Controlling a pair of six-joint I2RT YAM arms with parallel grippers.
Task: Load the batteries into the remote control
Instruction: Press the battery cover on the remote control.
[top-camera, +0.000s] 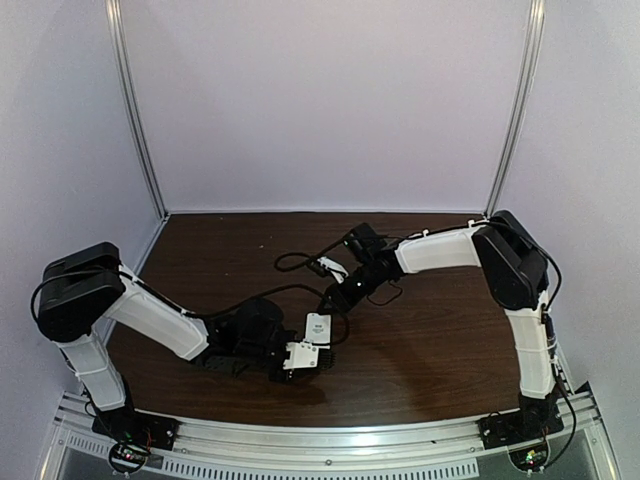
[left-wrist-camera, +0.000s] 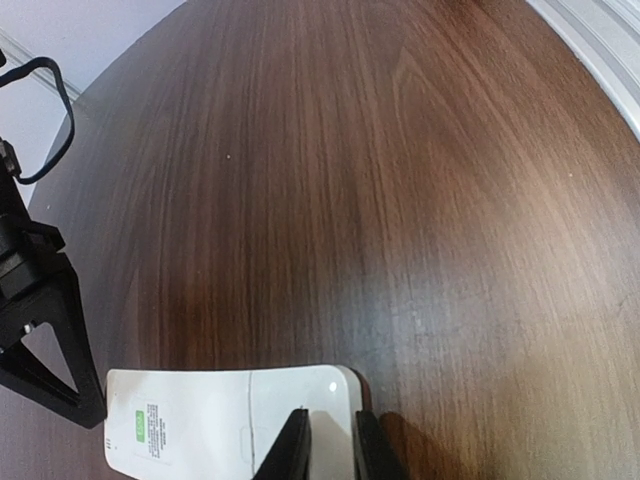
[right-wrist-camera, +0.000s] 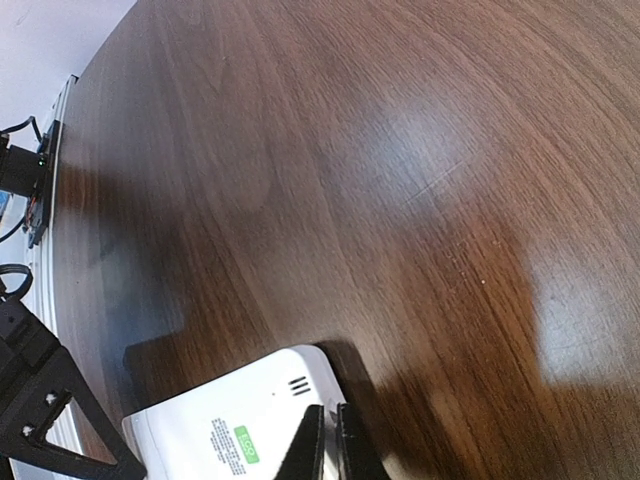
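Your left gripper (left-wrist-camera: 330, 452) is nearly closed, and its black fingers (left-wrist-camera: 293, 450) nip the rounded end of the small flat white rectangular plastic remote control (left-wrist-camera: 200, 415). A sliver of white shows between the jaws, so you have hold of it there. The remote is turned back-side up, with a green-and-grey printed label in sight, over the dark brown wooden table (left-wrist-camera: 400, 200). Whether it rests on the wood, you cannot tell. Your right gripper (right-wrist-camera: 325, 447) has its jaws pressed practically together right at the remote's corner by the little vent slots. Whether it pinches the plastic or only touches it, you cannot tell. From above, the remote sits between your two grippers, towards the near middle of the table.
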